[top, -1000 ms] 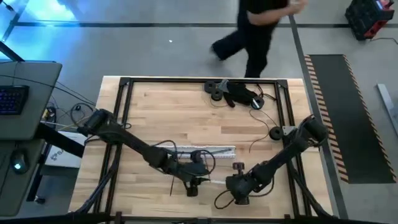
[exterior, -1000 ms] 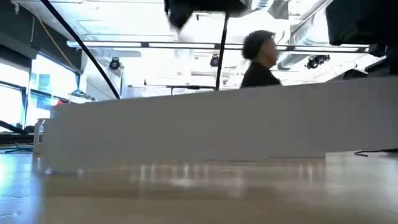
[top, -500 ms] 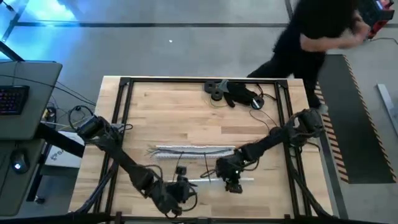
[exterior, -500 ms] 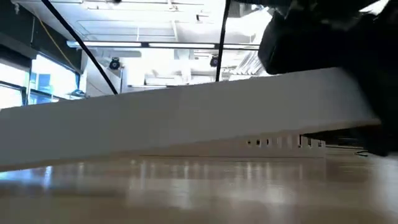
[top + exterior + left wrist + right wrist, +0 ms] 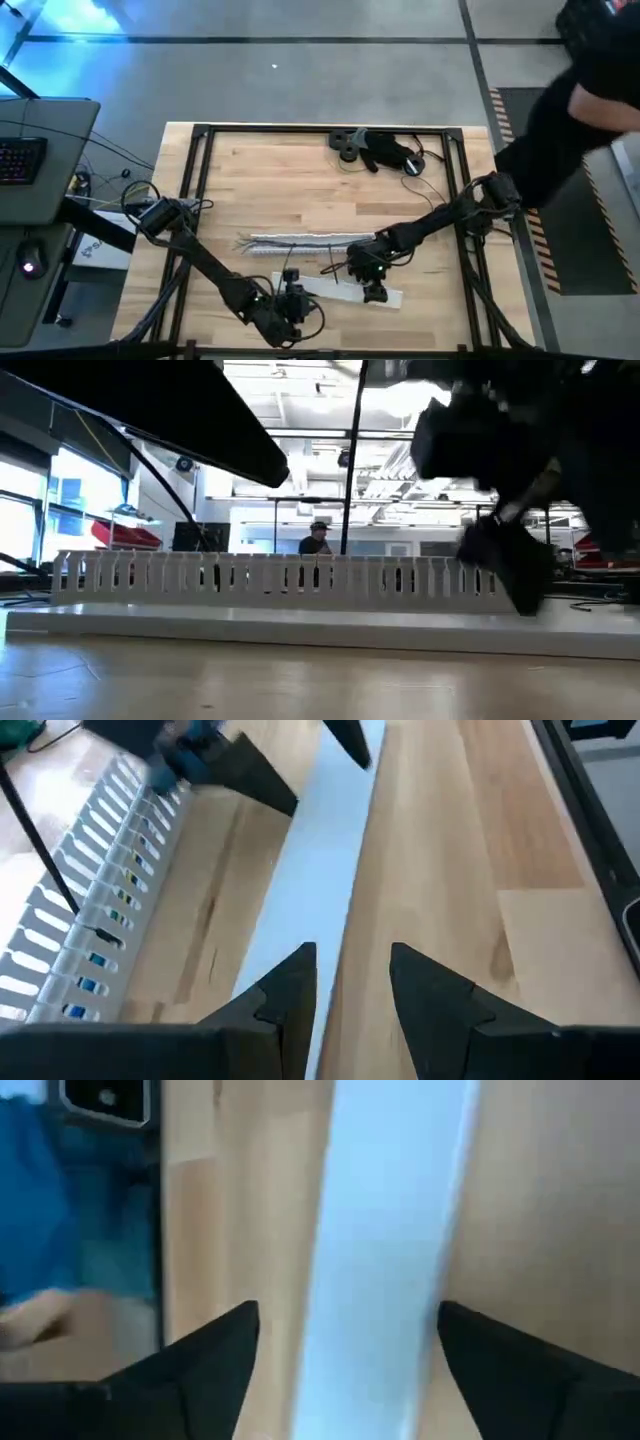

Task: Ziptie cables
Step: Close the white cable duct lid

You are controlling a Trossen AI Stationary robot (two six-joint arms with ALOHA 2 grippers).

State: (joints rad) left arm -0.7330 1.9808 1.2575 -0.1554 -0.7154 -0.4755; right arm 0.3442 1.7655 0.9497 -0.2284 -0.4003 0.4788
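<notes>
At the table's front edge the left gripper (image 5: 350, 955) is slightly open and holds nothing, the right gripper (image 5: 345, 1315) spreads wide over a flat white strip (image 5: 352, 293), and the cables (image 5: 331, 262) lie just beyond both, untouched, inside a slotted channel (image 5: 300, 243).

Grey concrete floor (image 5: 250, 85), hazard-striped black mat (image 5: 545, 150), side desk (image 5: 45, 160) with keyboard (image 5: 20, 160).

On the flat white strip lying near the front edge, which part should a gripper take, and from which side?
The flat white strip lies flat on the table, so probably grip across its narrow width from above. The right gripper already straddles it with fingers open; the left gripper sits at its other end.
</notes>
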